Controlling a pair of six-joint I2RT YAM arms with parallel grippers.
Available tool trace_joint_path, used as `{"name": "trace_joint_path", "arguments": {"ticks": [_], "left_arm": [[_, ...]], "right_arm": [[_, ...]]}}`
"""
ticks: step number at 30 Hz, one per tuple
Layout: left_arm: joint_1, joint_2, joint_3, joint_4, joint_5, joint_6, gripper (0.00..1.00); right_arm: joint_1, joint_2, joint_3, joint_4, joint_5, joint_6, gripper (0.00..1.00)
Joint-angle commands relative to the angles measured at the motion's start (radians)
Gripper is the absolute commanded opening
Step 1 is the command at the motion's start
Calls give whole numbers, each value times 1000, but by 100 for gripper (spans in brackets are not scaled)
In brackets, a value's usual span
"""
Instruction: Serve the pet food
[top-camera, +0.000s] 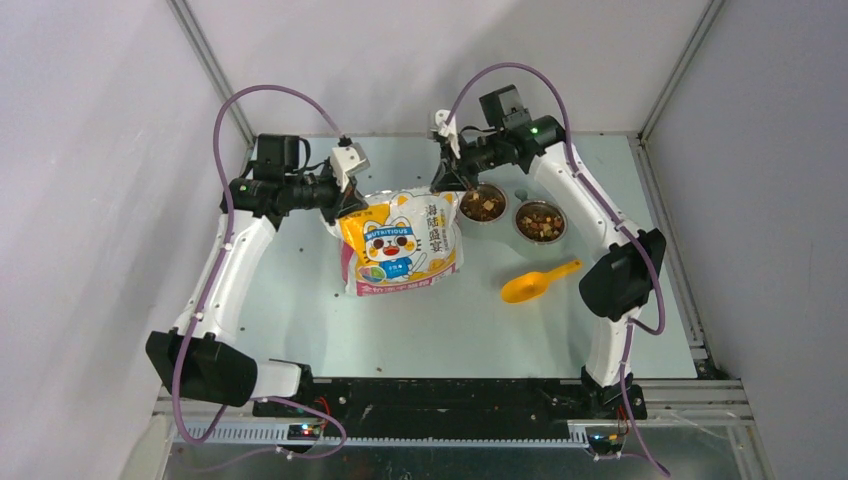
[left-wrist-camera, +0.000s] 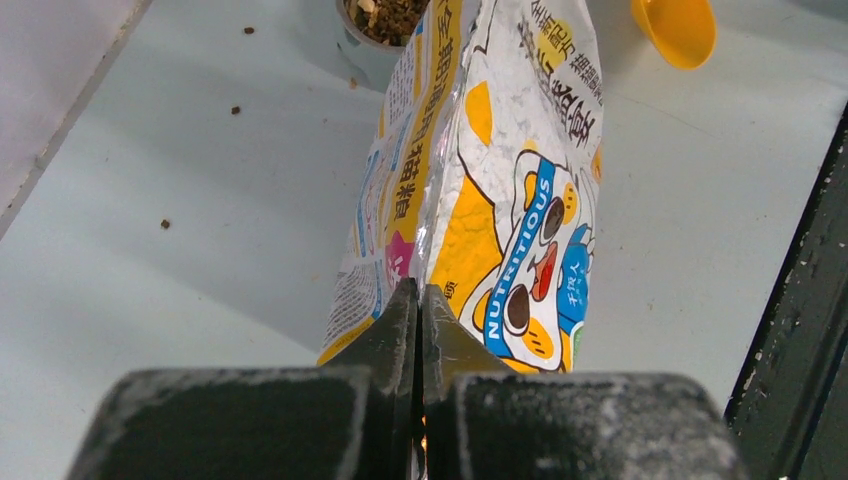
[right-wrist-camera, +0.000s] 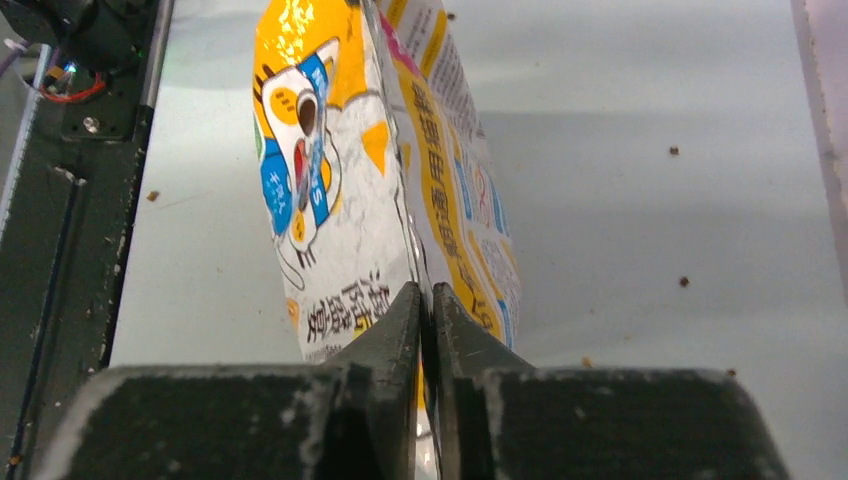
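1. Pale green table (top-camera: 300, 300) inside grey walls (top-camera: 100, 150); a black rail (top-camera: 440, 395) runs along the near edge at the arm bases.
2. Two metal bowls sit far right of centre, almost touching: left bowl (top-camera: 483, 204) and right bowl (top-camera: 541, 222).
3. Both bowls hold pet food (top-camera: 541, 224), brown pellets with some tan bits. Fill level can't be judged from above.
4. The bag (top-camera: 405, 245), with a cartoon-cat print, is mid-table with its printed face toward the top camera. Its contents are not visible in any view.
5. The left gripper (left-wrist-camera: 421, 295) has its jaws pinched together on the bag's far-left corner, with the foil edge clamped between them.
6. The right gripper (right-wrist-camera: 425, 298) is likewise closed tight, on the bag's far-right corner. That corner is just beside the left bowl's rim.
7. The bag spans between the two grips and its other end points toward the rail. Can't tell whether that end rests on the table.
8. A yellow scoop (top-camera: 537, 284) lies flat on the table nearside of the right bowl and apart from it, handle pointing right.
9. Stray pellets (left-wrist-camera: 165, 224) are scattered on the table around the bag, a few per wrist view.
10. The widest bare table is left of the bag, plus the strip between bag and rail.
11. The right side is tighter: bowls, scoop, and the right arm's elbow (top-camera: 620, 275) near the table's right edge.
12. The far edge is close behind both wrists, with the wall right after it.
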Motion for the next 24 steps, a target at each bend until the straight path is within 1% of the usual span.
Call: {"name": "trace_joint_path", "arguments": {"ticks": [1,2,3,4,5,7,8,9,12,13,14,15,16,18,20,21,24], "left_arm": [[36,-36,8,4,-73,26,0],[36,-36,8,3,-74,28,0],[36,-35,8,3,-76,28,0],[36,-34,9,3,-76,28,0],[38,-33,10,4,-75,28,0],[37,-31,10,5,-74,27,0],[38,-30,10,6,-73,26,0],[37,-28,10,5,-73,25,0],[38,-27,17,-9,-77,39,0],[38,-27,22,-28,-79,55,0],[37,-25,29,-39,-88,64,3],[38,-25,31,-60,-93,83,5],[38,-24,37,-74,-102,97,9],[40,-27,41,-116,-120,141,11],[45,-30,45,-155,-135,178,10],[53,-32,46,-173,-142,192,9],[78,-35,60,-215,-144,214,1]], "right_arm": [[-68,-50,35,-94,110,-80,18],[-74,-54,26,-102,111,-95,12],[-78,-58,24,-120,111,-132,1],[-82,-58,24,-129,113,-142,0],[-85,-60,26,-139,120,-149,0],[-93,-62,23,-146,125,-148,5],[-98,-62,24,-154,121,-158,1],[-101,-63,30,-175,105,-178,0],[-107,-63,37,-180,113,-164,1],[-107,-64,36,-178,125,-161,12],[-108,-66,33,-177,137,-164,15],[-109,-68,31,-185,139,-182,4],[-113,-66,32,-193,138,-205,0],[-119,-61,37,-205,145,-202,0],[-122,-60,42,-207,148,-204,0],[-128,-59,47,-219,143,-211,0],[-136,-48,70,-239,135,-209,0]]}}
